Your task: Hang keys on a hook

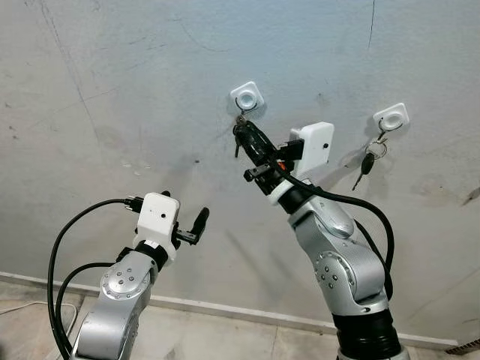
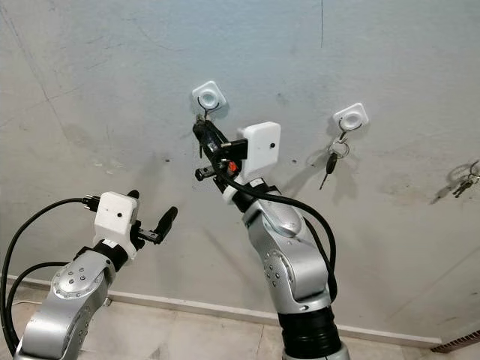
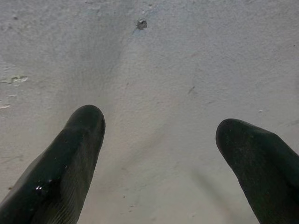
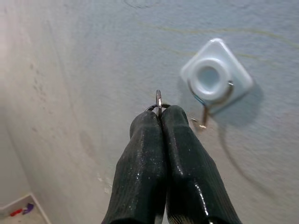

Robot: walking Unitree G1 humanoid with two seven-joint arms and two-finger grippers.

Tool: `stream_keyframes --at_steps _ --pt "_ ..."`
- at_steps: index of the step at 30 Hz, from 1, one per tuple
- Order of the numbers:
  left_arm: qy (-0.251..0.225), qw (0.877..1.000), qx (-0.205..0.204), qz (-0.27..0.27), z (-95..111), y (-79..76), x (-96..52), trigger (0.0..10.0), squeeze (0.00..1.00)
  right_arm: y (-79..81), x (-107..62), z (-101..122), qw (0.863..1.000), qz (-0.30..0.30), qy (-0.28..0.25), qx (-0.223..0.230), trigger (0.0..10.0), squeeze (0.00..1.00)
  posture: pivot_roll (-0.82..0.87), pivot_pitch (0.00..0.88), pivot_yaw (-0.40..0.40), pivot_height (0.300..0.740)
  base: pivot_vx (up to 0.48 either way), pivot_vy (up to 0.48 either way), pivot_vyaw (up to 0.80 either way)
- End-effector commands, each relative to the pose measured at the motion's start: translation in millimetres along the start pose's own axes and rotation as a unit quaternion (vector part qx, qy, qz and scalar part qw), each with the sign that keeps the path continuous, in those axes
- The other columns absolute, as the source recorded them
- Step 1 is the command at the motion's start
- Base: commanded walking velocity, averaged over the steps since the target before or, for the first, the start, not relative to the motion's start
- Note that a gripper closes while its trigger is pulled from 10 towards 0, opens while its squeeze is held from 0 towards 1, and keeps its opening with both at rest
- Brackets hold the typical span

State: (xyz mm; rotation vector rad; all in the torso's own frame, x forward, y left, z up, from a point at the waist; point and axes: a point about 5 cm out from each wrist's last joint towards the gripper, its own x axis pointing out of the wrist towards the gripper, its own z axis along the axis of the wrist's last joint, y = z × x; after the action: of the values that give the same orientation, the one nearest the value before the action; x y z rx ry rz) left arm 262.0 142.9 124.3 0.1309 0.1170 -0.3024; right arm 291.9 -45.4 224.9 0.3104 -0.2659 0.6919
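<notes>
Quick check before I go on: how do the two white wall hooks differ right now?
The near hook carries no hung keys yet; the right end effector, fingers pinched on a key ring, holds it just beside that hook. The far hook already has a key bunch hanging free from it, with no end effector near. Both are white square pads with a wire hook, mounted on the same grey wall.

You face a grey wall (image 1: pixel 112 90) carrying two white hooks: one (image 1: pixel 247 97) at upper centre, another (image 1: pixel 391 118) at upper right with keys (image 1: pixel 369 160) hanging from it.
</notes>
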Motion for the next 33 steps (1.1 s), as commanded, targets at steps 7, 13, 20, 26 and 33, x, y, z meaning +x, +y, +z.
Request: stream_keyframes --at_steps 7,13,20,26,33 --pt "-0.012 1.000 -0.007 -0.020 5.4 -7.1 -0.6 10.0 0.00 14.7 14.1 9.5 0.999 0.040 -0.021 0.010 10.0 0.00 0.20 0.042 -0.059 0.740 0.000 0.000 0.00" --pt "-0.017 1.000 -0.012 -0.013 7.2 -6.9 -0.3 10.0 0.00 9.8 21.9 10.7 0.999 0.023 -0.028 -0.001 10.0 0.00 0.20 0.045 -0.064 0.740 0.000 0.000 0.00" --pt "-0.013 1.000 -0.014 -0.013 6.6 -7.9 -0.1 10.0 0.00 0.1 22.9 7.9 0.999 -0.007 -0.031 -0.012 10.0 0.00 0.20 0.045 -0.069 0.740 0.000 0.000 0.00" --pt "-0.012 1.000 -0.015 -0.015 6.5 -8.5 -0.5 10.0 0.00 -13.0 27.7 4.3 0.998 -0.043 -0.037 -0.016 10.0 0.00 0.21 0.049 -0.070 0.740 0.000 0.000 0.00" --pt "-0.011 1.000 -0.018 -0.016 6.3 -9.2 -0.8 10.0 0.00 -17.7 30.5 -3.5 0.998 -0.054 -0.030 -0.014 10.0 0.00 0.21 0.051 -0.071 0.740 0.000 0.000 0.00"
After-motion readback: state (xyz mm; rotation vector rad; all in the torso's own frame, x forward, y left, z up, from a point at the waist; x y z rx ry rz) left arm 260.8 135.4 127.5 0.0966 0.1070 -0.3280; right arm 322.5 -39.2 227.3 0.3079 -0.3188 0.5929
